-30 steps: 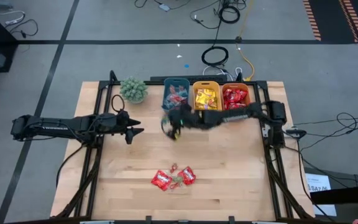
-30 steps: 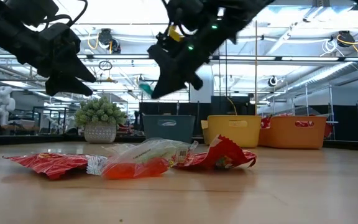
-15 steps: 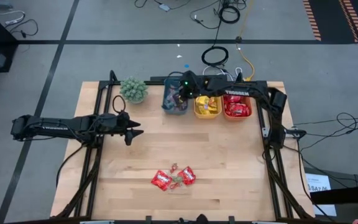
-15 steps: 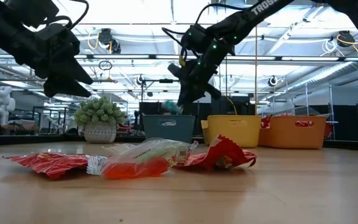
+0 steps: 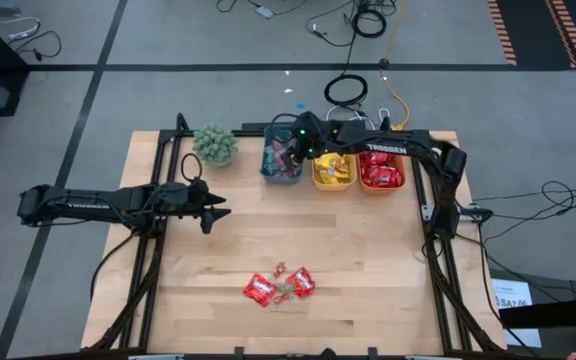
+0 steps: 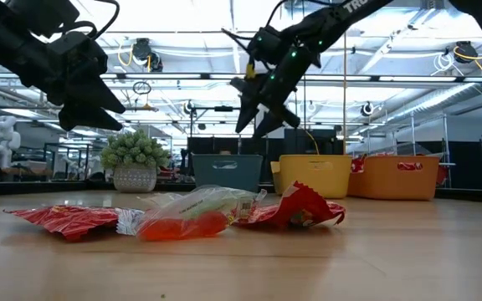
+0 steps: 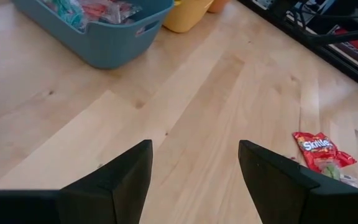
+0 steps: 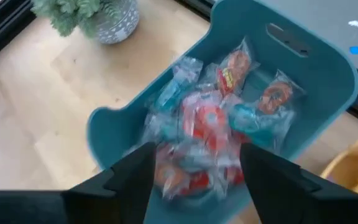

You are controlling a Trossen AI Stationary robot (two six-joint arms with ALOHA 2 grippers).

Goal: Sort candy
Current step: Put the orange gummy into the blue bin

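lying flat, candy (image 5: 279,287) cluster stretches left-right.

Two black jointed arms (image 5: 108,203), white lettering, green indicator lights

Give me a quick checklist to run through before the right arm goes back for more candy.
1. Right gripper jaws open and empty: ok.
2. Right gripper above the teal bin, not in it: ok.
3. Dropped candy lying inside the teal bin: ok.
4. Candy pile left near the table's front edge: ok.
5. Left gripper open, waiting at the table's left, clear of the pile: ok.
6. Exact count of pieces in the pile: cannot tell.
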